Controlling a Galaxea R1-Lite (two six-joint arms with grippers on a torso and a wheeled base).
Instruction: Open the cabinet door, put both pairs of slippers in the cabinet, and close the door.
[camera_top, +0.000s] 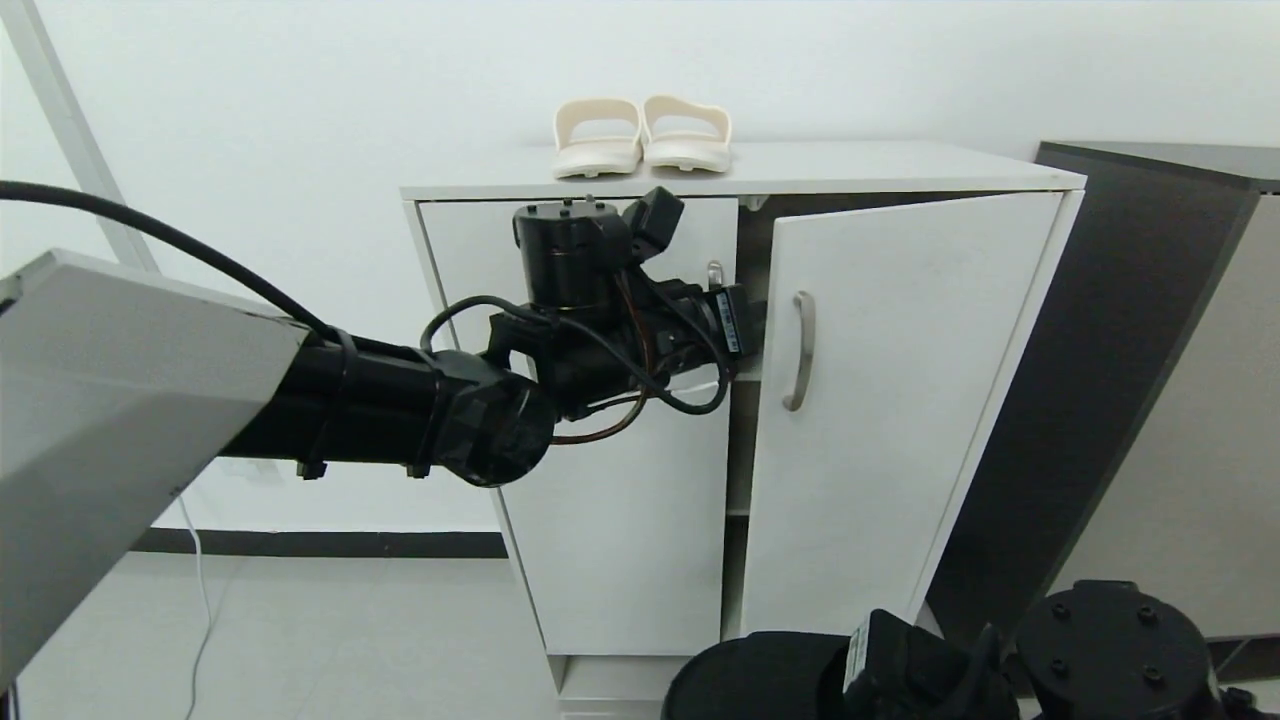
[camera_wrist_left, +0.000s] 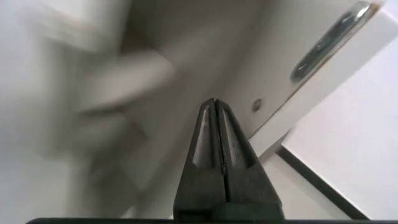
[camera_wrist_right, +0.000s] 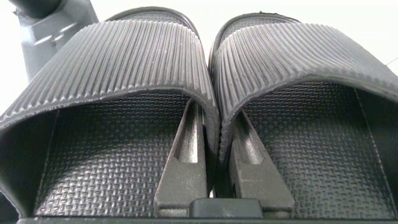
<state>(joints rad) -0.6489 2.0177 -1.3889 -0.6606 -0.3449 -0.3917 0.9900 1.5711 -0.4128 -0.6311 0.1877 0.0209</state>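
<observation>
The white cabinet (camera_top: 900, 165) has its right door (camera_top: 900, 400) swung partly out, leaving a dark gap beside the left door (camera_top: 620, 520). My left gripper (camera_top: 745, 335) sits at that gap, just behind the right door's edge near its handle (camera_top: 800, 350). In the left wrist view the left gripper (camera_wrist_left: 216, 106) is shut with nothing in it, close to the door edge and handle (camera_wrist_left: 329, 37). A cream pair of slippers (camera_top: 642, 135) rests on the cabinet top. My right gripper (camera_wrist_right: 216, 115) is shut on the inner walls of a black pair of slippers (camera_wrist_right: 143, 74), held low before the cabinet (camera_top: 750, 675).
A dark grey cabinet (camera_top: 1150, 380) stands right beside the white one, close to the swinging door. Grey floor (camera_top: 350, 640) lies open to the left, with a thin white cable (camera_top: 200, 620) hanging down the wall.
</observation>
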